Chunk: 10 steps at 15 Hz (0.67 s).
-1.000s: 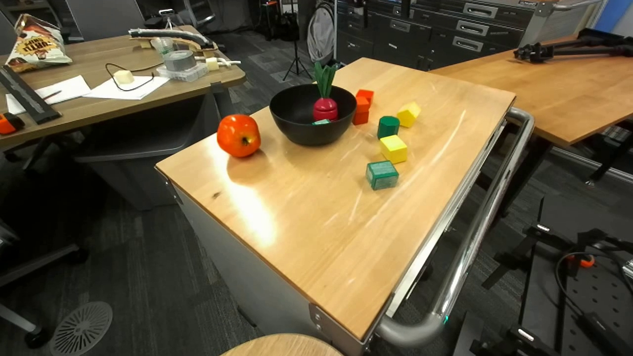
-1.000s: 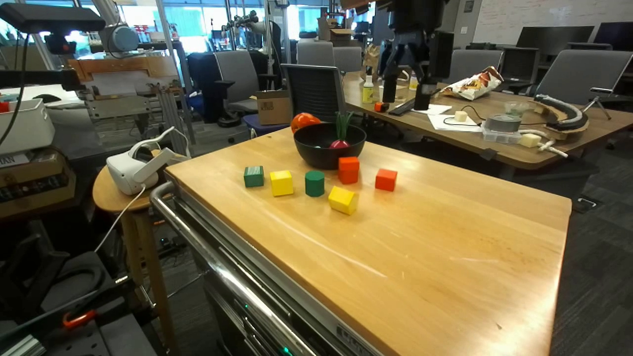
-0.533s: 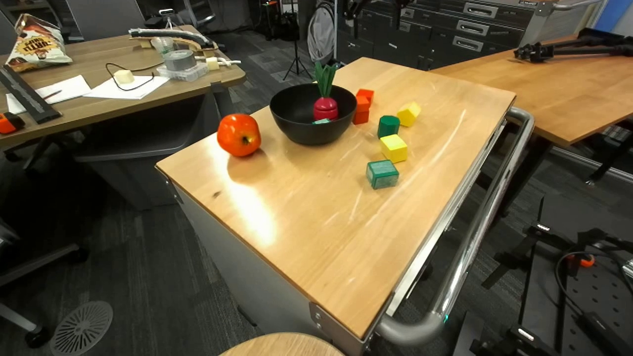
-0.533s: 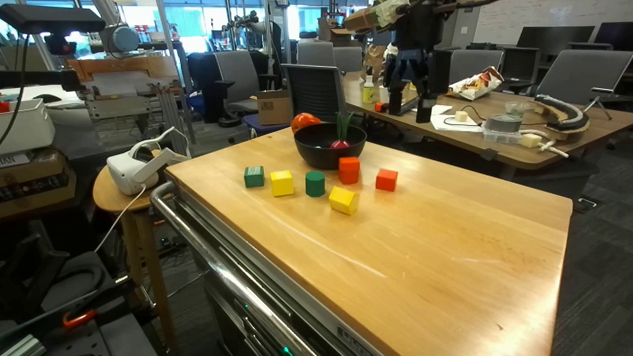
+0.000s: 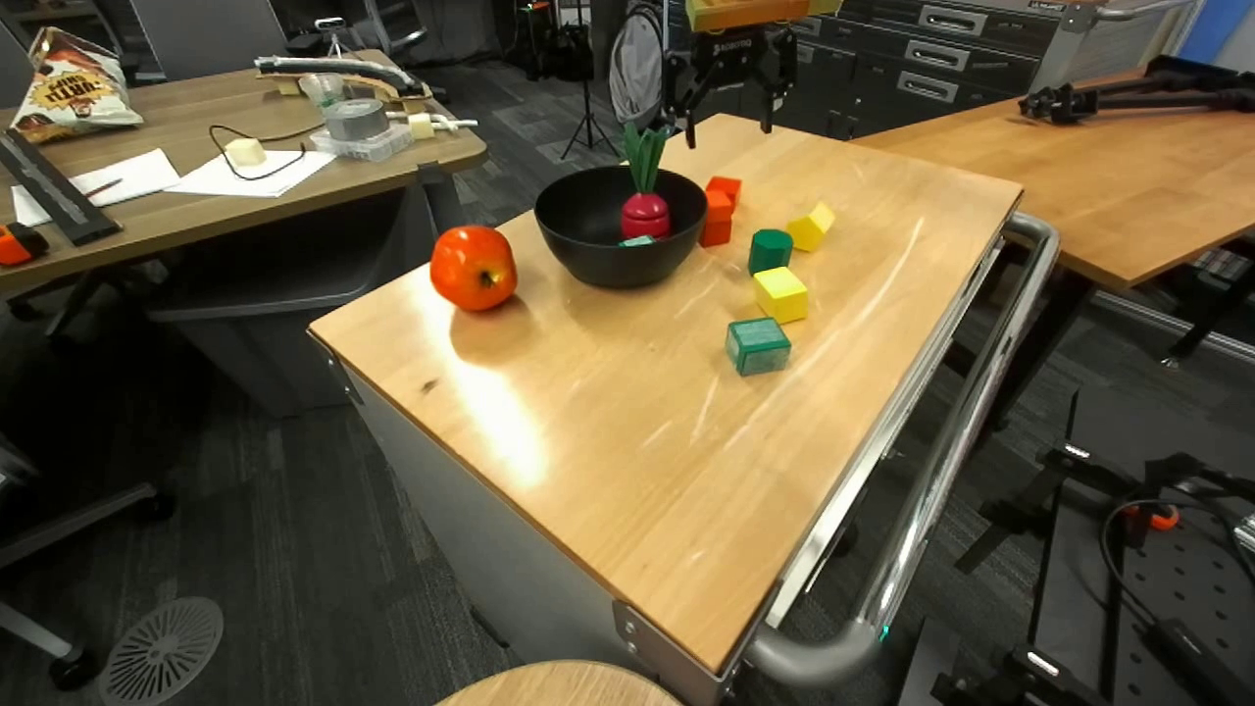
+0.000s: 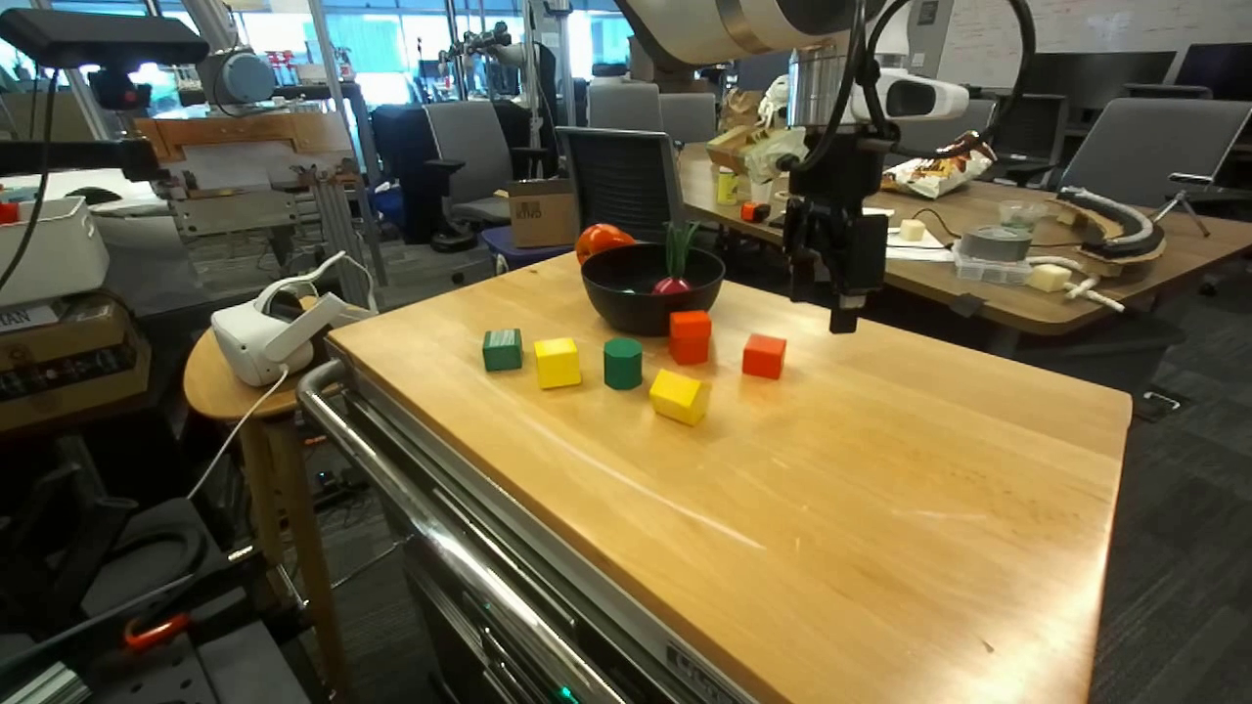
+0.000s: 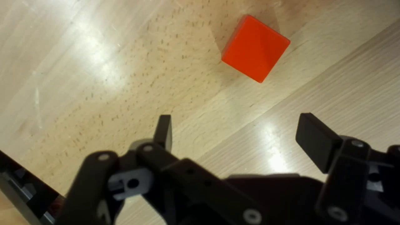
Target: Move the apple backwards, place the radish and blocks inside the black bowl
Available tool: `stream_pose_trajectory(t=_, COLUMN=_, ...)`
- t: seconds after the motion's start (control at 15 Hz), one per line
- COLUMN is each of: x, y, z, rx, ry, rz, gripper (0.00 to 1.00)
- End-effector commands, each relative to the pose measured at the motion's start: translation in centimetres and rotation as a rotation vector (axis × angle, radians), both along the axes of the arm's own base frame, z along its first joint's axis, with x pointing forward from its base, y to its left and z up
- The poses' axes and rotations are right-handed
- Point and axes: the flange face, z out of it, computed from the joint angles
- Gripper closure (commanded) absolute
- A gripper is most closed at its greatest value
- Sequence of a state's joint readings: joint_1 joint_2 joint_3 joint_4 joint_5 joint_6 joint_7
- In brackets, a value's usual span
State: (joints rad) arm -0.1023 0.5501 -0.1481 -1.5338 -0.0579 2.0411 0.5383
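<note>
1. The gripper [image 5: 729,135] is dropping into sight, lowering over the table [image 5: 608,441]; nothing on it is shifting.
2. Its jaws are standing wide apart, gripping nothing, and are hanging near the lone red block [image 7: 256,48], not touching it.
3. The radish [image 5: 645,221] is sitting in the bowl [image 5: 608,270]; the apple [image 5: 474,268] is resting just beside the bowl, not touching.
4. Other blocks [image 6: 558,363] are waiting outside, so this descent is probably aiming at the lone one.

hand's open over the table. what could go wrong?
In the wrist view, the lone red block sits outside the open hand; lowering straight down might miss.
Two stacked red blocks beside the black bowl could topple if bumped.
The radish pokes above the bowl's rim and might get knocked.
</note>
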Motion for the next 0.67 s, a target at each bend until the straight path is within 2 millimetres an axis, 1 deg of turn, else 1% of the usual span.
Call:
stream_pose_trajectory(t=0.0, x=0.6, y=0.7, z=-0.5, rx=0.006, ry=-0.001, rz=-0.023, gripper=0.00)
stream_pose_trajectory(t=0.27, x=0.8, y=1.5, z=-1.6, rx=0.011, ry=0.022, rz=-0.046, gripper=0.00)
stream_pose_trajectory(t=0.6, x=0.5, y=2.5, z=-3.2, rx=0.066, ry=0.067, rz=-0.087, gripper=0.00)
